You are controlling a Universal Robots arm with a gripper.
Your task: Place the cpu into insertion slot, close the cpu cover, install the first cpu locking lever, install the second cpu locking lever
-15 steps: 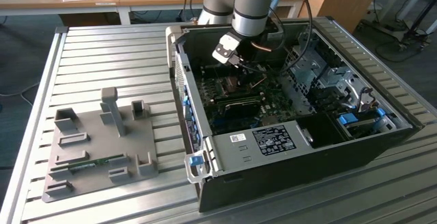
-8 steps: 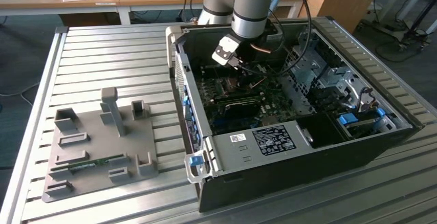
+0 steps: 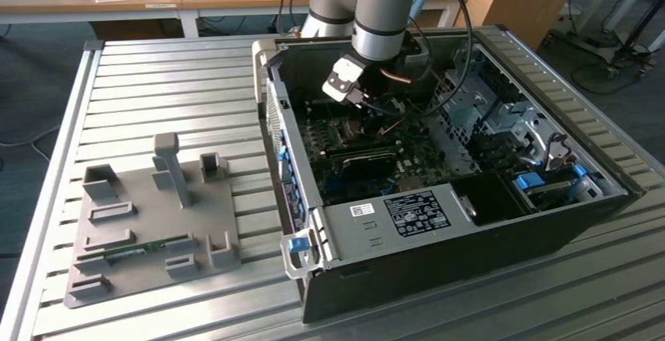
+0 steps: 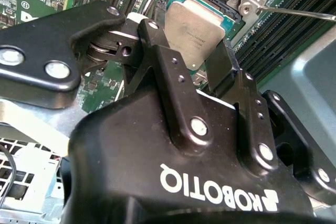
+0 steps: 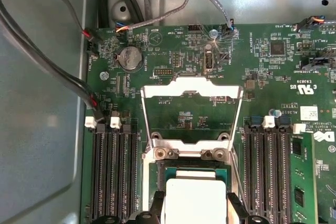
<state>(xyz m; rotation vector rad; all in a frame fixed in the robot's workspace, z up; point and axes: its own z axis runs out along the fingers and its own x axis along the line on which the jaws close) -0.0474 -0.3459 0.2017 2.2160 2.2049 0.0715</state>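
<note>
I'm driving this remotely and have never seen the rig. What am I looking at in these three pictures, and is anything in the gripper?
The exterior view looks on from outside. One robot arm reaches into an open computer case lying on a slatted metal table. On the exterior view's left, a grey fixture tray carries a green memory stick. The two wrist views ride on the arm and look at the green motherboard. In both, the black gripper is shut on the cpu, a flat silver square, at the insertion slot. The cpu cover is swung open. Whether the chip is seated, I cannot tell.
</note>
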